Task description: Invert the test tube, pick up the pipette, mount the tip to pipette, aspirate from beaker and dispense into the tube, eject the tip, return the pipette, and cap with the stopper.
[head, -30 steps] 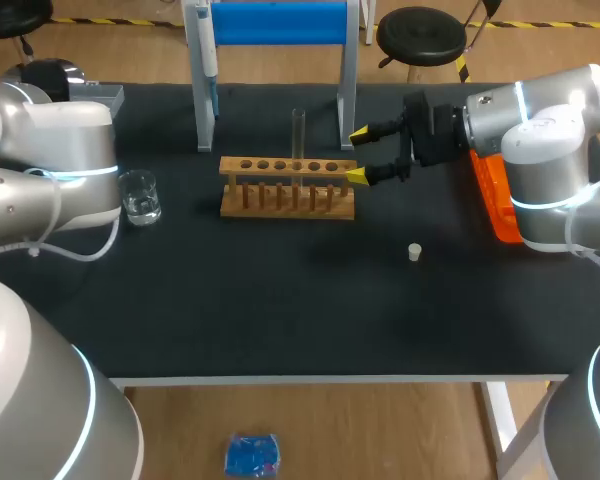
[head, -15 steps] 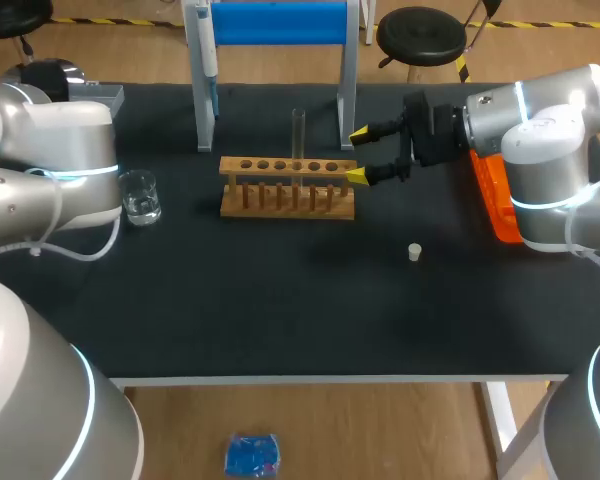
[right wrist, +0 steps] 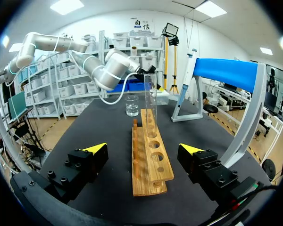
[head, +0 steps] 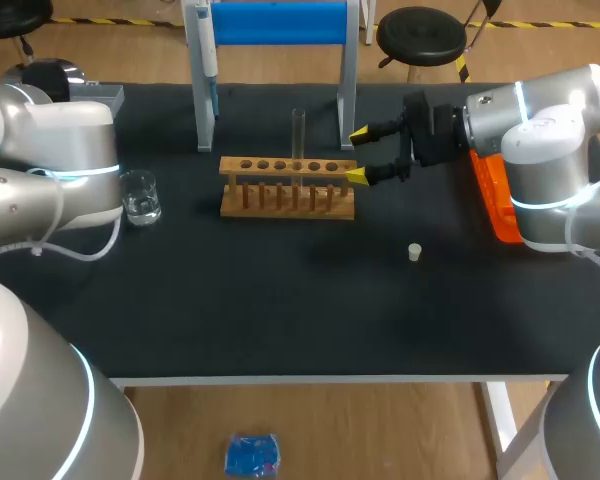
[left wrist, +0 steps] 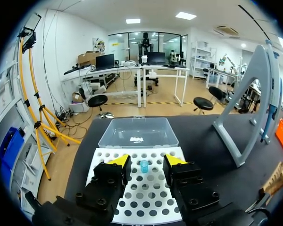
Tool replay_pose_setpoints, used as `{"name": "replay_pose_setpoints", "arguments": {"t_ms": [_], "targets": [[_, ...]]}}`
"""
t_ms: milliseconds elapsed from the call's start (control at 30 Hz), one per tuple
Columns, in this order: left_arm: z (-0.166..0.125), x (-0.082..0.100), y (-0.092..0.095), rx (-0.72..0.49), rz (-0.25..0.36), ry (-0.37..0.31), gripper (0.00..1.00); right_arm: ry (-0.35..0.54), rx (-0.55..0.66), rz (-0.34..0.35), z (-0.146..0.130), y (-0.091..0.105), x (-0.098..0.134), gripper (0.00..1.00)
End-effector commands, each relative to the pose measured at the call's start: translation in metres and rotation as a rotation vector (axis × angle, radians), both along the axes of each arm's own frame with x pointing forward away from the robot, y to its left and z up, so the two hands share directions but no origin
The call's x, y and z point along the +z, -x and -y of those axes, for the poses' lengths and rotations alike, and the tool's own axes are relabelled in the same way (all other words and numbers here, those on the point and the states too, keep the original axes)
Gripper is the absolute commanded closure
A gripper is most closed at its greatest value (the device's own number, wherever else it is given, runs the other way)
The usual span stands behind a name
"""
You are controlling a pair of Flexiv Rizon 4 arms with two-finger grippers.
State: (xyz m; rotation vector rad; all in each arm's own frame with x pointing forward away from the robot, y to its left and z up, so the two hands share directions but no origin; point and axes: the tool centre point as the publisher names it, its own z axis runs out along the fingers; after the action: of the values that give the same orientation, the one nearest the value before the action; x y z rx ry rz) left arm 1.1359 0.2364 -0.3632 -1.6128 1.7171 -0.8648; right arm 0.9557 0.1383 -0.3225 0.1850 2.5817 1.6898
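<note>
At the end of the rack (head: 288,186), which holds an upright tube (head: 299,135), the right gripper (head: 360,155) gapes empty; the left gripper (left wrist: 146,162), well away, is open too.

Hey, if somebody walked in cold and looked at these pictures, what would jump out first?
Most likely the light wooden test tube rack at the middle of the black table, with one clear glass test tube upright in it and the right gripper open at its right end. Behind it, the grey stand with a bright blue top bar stands out; a small white stopper lies alone nearer the front.
</note>
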Motion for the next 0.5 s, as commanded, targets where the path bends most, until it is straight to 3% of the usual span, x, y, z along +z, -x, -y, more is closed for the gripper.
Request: {"name": "replay_pose_setpoints", "arguments": {"t_ms": [33,100,200,267,300,500], "targets": [[0.0001,-0.0013,-0.0040,0.001,-0.007,-0.003,0.60,0.000,-0.001,0.001,0.0004,0.0009,0.0005,0.00],[-0.0003,-0.0016,-0.0043,0.002,-0.007,-0.004,0.66,0.000,-0.001,0.001,0.0004,0.0009,0.0005,0.00],[-0.0006,-0.0016,-0.0043,0.004,-0.007,-0.007,0.86,0.000,-0.001,0.001,0.0004,0.0009,0.0005,0.00],[-0.0006,-0.0017,-0.0042,0.004,-0.010,-0.008,0.91,0.000,-0.001,0.001,0.0004,0.0009,0.0005,0.00],[-0.0006,-0.0019,-0.0042,0.004,-0.010,-0.007,1.00,0.000,-0.001,0.001,0.0004,0.0009,0.0005,0.00],[-0.0006,-0.0023,-0.0037,0.005,-0.013,-0.008,1.00,0.000,-0.001,0.001,0.0004,0.0009,0.0005,0.00]]}}
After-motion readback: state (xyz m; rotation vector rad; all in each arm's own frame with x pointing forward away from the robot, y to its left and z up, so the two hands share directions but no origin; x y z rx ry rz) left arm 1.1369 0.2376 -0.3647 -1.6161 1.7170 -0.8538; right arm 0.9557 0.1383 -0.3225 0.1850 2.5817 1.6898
